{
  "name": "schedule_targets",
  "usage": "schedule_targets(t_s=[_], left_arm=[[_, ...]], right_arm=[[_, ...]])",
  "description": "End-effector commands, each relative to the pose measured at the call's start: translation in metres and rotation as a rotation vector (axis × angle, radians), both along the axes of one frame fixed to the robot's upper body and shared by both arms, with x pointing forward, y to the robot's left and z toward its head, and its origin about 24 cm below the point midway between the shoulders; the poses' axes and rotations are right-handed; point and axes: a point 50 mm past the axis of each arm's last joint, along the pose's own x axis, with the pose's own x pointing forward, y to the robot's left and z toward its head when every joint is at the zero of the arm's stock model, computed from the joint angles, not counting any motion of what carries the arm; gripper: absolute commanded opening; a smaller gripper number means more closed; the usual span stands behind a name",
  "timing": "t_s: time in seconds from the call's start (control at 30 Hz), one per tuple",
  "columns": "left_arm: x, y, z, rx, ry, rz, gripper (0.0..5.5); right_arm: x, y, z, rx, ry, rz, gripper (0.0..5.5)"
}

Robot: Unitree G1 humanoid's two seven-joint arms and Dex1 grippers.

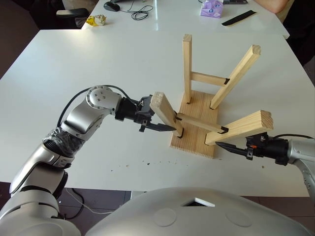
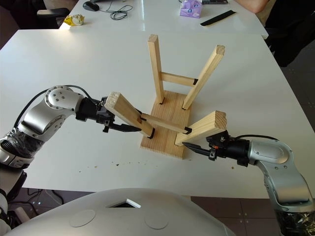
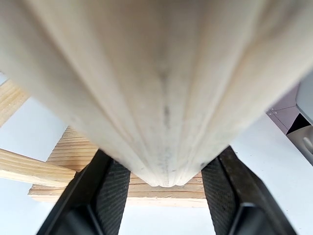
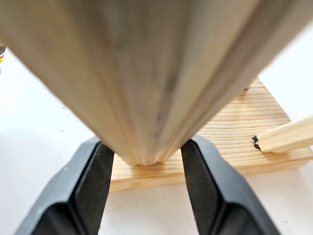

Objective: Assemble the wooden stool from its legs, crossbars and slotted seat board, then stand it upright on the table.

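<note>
The slotted seat board (image 1: pixel 196 143) lies flat on the white table with the stool upside down. Two far legs (image 1: pixel 187 69) (image 1: pixel 237 74) stand in it, joined by a crossbar (image 1: pixel 207 77). The two near legs lean outward, linked by a second crossbar (image 1: pixel 199 123). My left gripper (image 1: pixel 160 127) is shut on the near left leg (image 1: pixel 165 113), whose wood sits between the dark fingers (image 3: pixel 105 196). From the right, my right gripper (image 1: pixel 227 146) is shut on the near right leg (image 1: pixel 242 126), its fingers (image 4: pixel 205 186) pressed on either side of the wood just above the board (image 4: pixel 239 132).
At the table's far end lie a yellow crumpled item (image 1: pixel 96 20), cables (image 1: pixel 140 12), a purple box (image 1: pixel 211 8) and a black strip (image 1: pixel 238 17). Small dark specks (image 1: pixel 147 162) dot the table near its front edge. Wide bare tabletop (image 1: pixel 74 64) spreads to the left.
</note>
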Motion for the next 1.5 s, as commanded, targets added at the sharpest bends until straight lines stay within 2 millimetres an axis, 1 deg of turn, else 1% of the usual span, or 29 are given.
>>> schedule_targets(t_s=[0.03,0.27,0.4,0.7,0.87,1.13,1.37,1.5], left_arm=[[-0.001,0.032,-0.050,0.385,0.114,0.076,2.07],[0.006,0.033,-0.050,0.388,0.116,0.062,2.07],[0.010,0.034,-0.048,0.385,0.111,0.062,2.07],[0.009,0.039,-0.052,0.384,0.114,0.051,2.07],[0.003,0.044,-0.056,0.377,0.140,0.052,2.07],[0.007,0.048,-0.058,0.378,0.148,0.076,2.07],[0.004,0.037,-0.065,0.366,0.150,0.050,2.07],[0.003,0.034,-0.064,0.358,0.148,0.040,2.07]], right_arm=[[0.007,0.016,0.012,0.027,-0.081,0.133,2.09],[0.010,0.026,0.009,0.061,-0.101,0.145,2.07],[0.009,0.023,0.003,0.065,-0.108,0.103,2.07],[0.003,0.023,-0.006,0.103,-0.122,0.024,2.06],[0.003,0.024,-0.008,0.112,-0.131,0.007,2.06],[0.005,0.023,-0.010,0.116,-0.142,-0.006,2.06],[0.008,0.024,-0.009,0.127,-0.156,-0.002,2.06],[0.009,0.022,-0.009,0.090,-0.137,0.018,2.06]])
